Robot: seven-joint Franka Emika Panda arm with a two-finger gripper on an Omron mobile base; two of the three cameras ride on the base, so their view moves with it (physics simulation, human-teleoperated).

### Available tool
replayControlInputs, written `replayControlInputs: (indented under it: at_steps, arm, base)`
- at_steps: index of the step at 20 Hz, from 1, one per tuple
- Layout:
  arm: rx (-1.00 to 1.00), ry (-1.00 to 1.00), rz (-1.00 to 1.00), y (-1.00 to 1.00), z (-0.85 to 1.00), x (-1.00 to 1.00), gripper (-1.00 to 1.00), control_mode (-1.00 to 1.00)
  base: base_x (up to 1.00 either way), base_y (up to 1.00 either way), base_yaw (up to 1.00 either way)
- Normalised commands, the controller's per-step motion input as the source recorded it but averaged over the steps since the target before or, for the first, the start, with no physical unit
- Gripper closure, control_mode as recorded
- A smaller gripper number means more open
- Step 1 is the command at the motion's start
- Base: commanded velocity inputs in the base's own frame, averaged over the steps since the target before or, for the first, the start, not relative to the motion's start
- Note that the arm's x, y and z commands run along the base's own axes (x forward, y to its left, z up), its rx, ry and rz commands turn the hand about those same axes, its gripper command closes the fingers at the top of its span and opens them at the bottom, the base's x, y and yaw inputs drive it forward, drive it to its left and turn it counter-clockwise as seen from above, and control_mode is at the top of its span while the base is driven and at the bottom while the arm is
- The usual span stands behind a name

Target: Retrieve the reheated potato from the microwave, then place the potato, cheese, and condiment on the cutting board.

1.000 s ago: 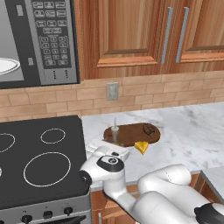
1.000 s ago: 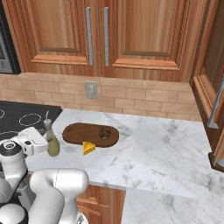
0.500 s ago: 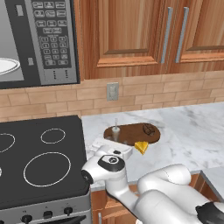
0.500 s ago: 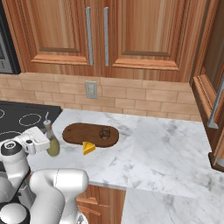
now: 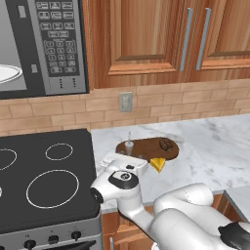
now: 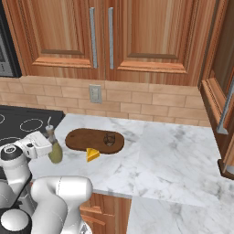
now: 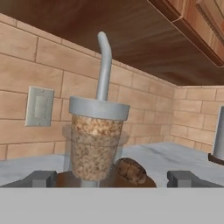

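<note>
The olive-green condiment bottle (image 6: 55, 150) stands on the counter just left of the dark oval cutting board (image 6: 82, 139). The brown potato (image 6: 109, 138) lies on the board's right part. The yellow cheese wedge (image 6: 93, 154) sits on the counter at the board's front edge. My gripper (image 6: 43, 145) is low at the bottle's left side and open. In the hand view the bottle's neck (image 7: 97, 144) rises close up between the wide-spread fingertips (image 7: 41, 178), with the potato (image 7: 130, 169) behind it. The microwave (image 5: 58, 44) hangs at the upper left.
A black cooktop (image 5: 44, 180) lies left of the bottle. A white plate (image 5: 7, 73) sits inside the microwave. The wall behind the board carries an outlet (image 5: 125, 101). Marble counter (image 6: 173, 155) stretches to the right, up to a tall wooden unit (image 6: 219, 91).
My hand has edged a little to the right, closer around the condiment bottle. The bottle, cheese, potato and board have stayed put.
</note>
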Motion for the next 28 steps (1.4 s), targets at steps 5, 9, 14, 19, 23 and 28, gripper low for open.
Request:
replayControlInputs:
  at_steps: [5,9,14,19,23,28]
  arm:
    - [-0.01,0.06,0.0,0.0,0.06,0.04,-1.0,-1.0]
    - [0.0,0.07,0.0,0.01,0.03,0.01,-1.0,-1.0]
    - [0.0,0.07,0.0,0.02,0.01,0.03,-1.0,-1.0]
    - [0.0,0.03,0.0,0.1,0.0,-0.01,-1.0,-1.0]
    - [0.0,0.0,0.0,0.2,0.0,0.0,-1.0,-1.0]
    - [0.0,0.0,0.0,0.15,0.0,0.02,-1.0,-1.0]
  base:
    - [0.0,0.0,0.0]
    - [0.0,0.0,0.0]
    - [0.0,0.0,0.0]
    - [0.0,0.0,0.0]
    - [0.0,0.0,0.0]
    - [0.0,0.0,0.0]
